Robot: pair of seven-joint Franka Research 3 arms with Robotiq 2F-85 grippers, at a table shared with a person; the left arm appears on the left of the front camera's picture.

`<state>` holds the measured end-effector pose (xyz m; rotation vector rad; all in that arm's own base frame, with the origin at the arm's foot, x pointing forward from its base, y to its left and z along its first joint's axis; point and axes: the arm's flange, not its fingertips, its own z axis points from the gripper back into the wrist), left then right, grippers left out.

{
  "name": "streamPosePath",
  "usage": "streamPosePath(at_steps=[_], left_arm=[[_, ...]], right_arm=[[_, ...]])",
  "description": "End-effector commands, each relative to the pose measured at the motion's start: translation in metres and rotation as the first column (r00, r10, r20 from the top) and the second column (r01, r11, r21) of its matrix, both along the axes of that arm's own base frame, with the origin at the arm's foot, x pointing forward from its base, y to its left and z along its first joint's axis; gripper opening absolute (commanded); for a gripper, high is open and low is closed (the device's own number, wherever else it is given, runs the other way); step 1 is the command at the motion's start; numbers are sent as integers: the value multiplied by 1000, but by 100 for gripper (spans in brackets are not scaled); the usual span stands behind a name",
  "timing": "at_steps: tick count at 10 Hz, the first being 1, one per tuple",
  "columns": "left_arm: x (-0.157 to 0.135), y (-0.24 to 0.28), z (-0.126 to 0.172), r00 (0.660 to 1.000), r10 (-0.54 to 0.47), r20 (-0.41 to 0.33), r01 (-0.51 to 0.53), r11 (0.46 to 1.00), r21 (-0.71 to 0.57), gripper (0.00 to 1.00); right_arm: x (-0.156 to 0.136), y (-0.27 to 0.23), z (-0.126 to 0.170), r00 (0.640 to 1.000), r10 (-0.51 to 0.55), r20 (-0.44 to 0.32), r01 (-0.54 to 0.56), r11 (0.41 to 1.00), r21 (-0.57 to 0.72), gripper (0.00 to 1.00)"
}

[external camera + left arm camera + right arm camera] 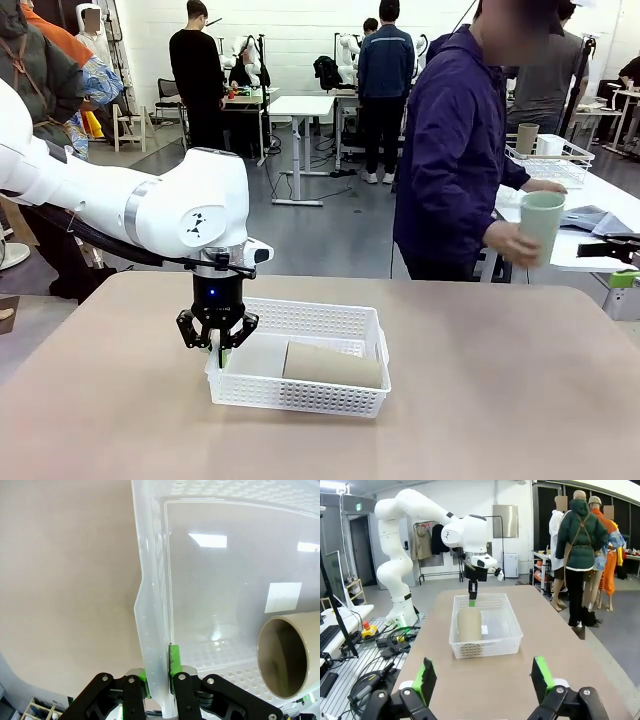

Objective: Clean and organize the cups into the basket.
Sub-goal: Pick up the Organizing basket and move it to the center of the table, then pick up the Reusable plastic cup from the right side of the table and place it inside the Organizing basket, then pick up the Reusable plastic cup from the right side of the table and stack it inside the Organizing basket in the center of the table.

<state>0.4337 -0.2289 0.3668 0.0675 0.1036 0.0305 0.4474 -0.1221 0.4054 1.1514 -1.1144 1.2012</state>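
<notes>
One basket [300, 396] at mid-worktop [480, 400], with one tan cup [333, 364] lying inside. Left gripper [218, 348] — jaws clamped on the basket's short-end wall. Right gripper [483, 676] — jaws wide apart, empty. Mint cup [541, 222] in the person's hand [512, 243], off the worktop. By the look of it the task is at an early stage, with cups yet to go in.

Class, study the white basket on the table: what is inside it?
One tan-brown cup lies on its side in the basket. Fingers of the left gripper pinch its end wall. The floor under the cup is hidden.
</notes>
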Motion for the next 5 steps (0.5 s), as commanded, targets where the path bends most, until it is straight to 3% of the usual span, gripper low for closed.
streamPosePath(at_steps=[1,5], left_arm=[[0,0,2,1000,-4,7,4,1000,5,0],[0,0,2,1000,-4,7,4,1000,5,0]], right_arm=[[2,1,-2,1000,-10,-3,10,1000,1,100],[2,1,-2,1000,-10,-3,10,1000,1,100]])
